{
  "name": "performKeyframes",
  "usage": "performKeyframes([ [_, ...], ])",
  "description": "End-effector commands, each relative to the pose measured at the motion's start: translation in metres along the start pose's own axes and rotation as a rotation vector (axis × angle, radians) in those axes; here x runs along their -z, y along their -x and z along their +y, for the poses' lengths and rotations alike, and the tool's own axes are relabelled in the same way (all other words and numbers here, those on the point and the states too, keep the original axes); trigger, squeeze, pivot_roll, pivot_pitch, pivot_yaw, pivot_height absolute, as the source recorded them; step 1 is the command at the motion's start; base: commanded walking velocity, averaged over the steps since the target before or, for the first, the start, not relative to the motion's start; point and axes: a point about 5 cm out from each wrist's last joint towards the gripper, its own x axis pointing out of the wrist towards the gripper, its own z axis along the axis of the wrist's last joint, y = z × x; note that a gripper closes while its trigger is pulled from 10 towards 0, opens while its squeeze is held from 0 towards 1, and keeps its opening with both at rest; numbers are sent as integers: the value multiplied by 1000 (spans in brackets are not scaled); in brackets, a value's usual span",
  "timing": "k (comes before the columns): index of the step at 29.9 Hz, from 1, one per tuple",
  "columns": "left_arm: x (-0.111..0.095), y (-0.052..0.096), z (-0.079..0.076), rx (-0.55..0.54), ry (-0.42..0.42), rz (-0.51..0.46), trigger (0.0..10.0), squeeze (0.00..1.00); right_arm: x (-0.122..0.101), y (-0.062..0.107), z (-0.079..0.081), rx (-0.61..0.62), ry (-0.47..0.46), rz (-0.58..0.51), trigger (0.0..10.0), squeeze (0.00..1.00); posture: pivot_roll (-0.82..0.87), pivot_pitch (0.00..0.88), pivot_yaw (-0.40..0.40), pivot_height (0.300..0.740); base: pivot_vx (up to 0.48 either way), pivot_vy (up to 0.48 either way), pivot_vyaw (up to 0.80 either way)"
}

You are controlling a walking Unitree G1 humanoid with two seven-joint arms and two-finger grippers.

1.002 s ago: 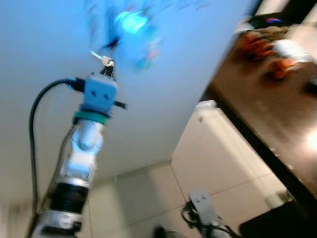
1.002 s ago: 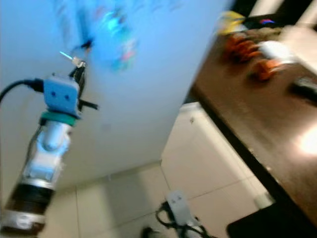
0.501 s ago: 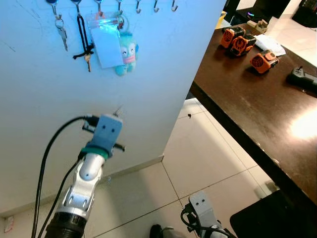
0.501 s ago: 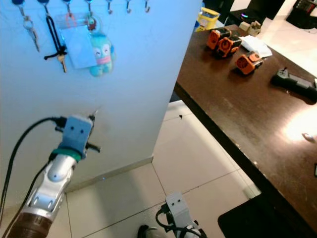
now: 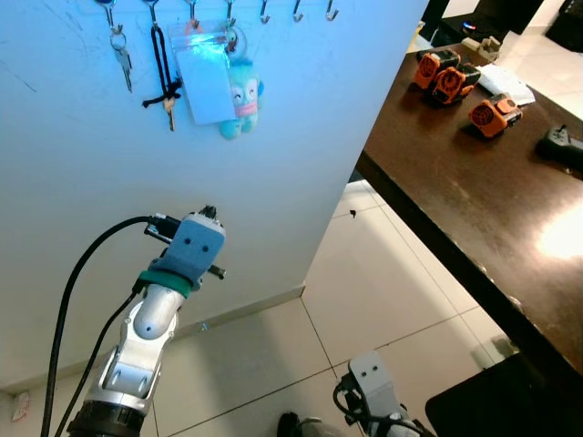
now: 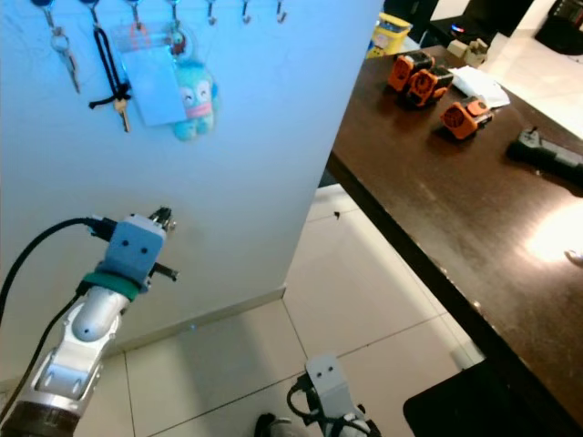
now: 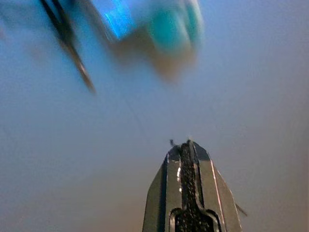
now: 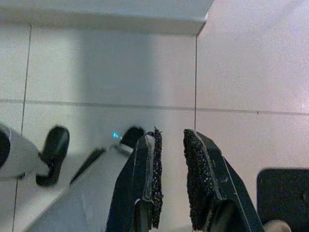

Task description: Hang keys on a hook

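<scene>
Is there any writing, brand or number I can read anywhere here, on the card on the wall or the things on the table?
None can be read.
Clear card on the wall hooks: no print can be made out.
Orange gadgets on the brown table: any marks too small.
White papers: too small.

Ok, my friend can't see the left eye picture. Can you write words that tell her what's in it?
The robot's left claw is raised toward a pale blue wall, below a row of hooks holding keys, a clear card holder and a small teal plush toy. To the right, a dark brown table holds orange gadgets.
</scene>
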Motion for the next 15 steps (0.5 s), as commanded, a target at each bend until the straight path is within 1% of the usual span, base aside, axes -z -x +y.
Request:
performKeyframes([
  [1, -21, -13, 5, -13, 31, -55, 10000, 0, -4, -1, -7, 40, -28, -14, 10000, 0, -43, 93, 27, 740, 0, 0, 0],
  [2, -21, -13, 5, -13, 31, -55, 10000, 0, -4, -1, -7, 40, -28, -14, 10000, 0, -43, 93, 27, 740, 0, 0, 0],
  [3, -33, -23, 5, 6, 49, -78, 10000, 0, -9, -3, -6, 45, -32, -21, 10000, 0, -48, 99, 46, 740, 0, 0, 0],
  [4, -33, -23, 5, 6, 49, -78, 10000, 0, -9, -3, -6, 45, -32, -21, 10000, 0, -48, 99, 46, 740, 0, 0, 0],
  [5, -43, -33, 5, 17, 111, -89, 10000, 0, -12, -6, -4, 42, -38, -28, 10000, 0, -50, 111, 51, 740, 0, 0, 0],
  [6, -50, -39, 5, 27, 172, -91, 10000, 0, -14, -7, 1, 32, -40, -33, 10000, 0, -59, 114, 63, 740, 0, 0, 0],
  [8, -50, -39, 5, 27, 172, -91, 10000, 0, -14, -7, 1, 32, -40, -33, 10000, 0, -59, 114, 63, 740, 0, 0, 0],
  [9, -54, -43, 2, 41, 227, -93, 10000, 0, -14, -8, 5, 17, -38, -31, 10000, 0, -59, 114, 63, 740, 0, 0, 0],
  [10, -54, -43, 2, 41, 227, -93, 10000, 0, -14, -8, 5, 17, -38, -31, 10000, 0, -59, 114, 63, 740, 0, 0, 0],
  [11, -64, -46, -1, 73, 207, -142, 10000, 0, -13, -8, 10, 2, -30, -29, 10000, 0, -60, 99, 66, 740, 0, 0, 0],
  [12, -64, -46, -1, 73, 207, -142, 10000, 0, -13, -8, 10, 2, -30, -29, 10000, 0, -60, 99, 66, 740, 0, 0, 0],
  [13, -75, -47, -1, 100, 176, -193, 10000, 0, -13, -8, 13, 0, -42, -34, 10000, 0, -62, 106, 69, 740, 0, 0, 0],
  [15, -95, -47, -2, 144, 152, -277, 10000, 0, -12, -7, 15, 0, -53, -44, 10000, 0, -64, 104, 64, 740, 0, 0, 0],
])
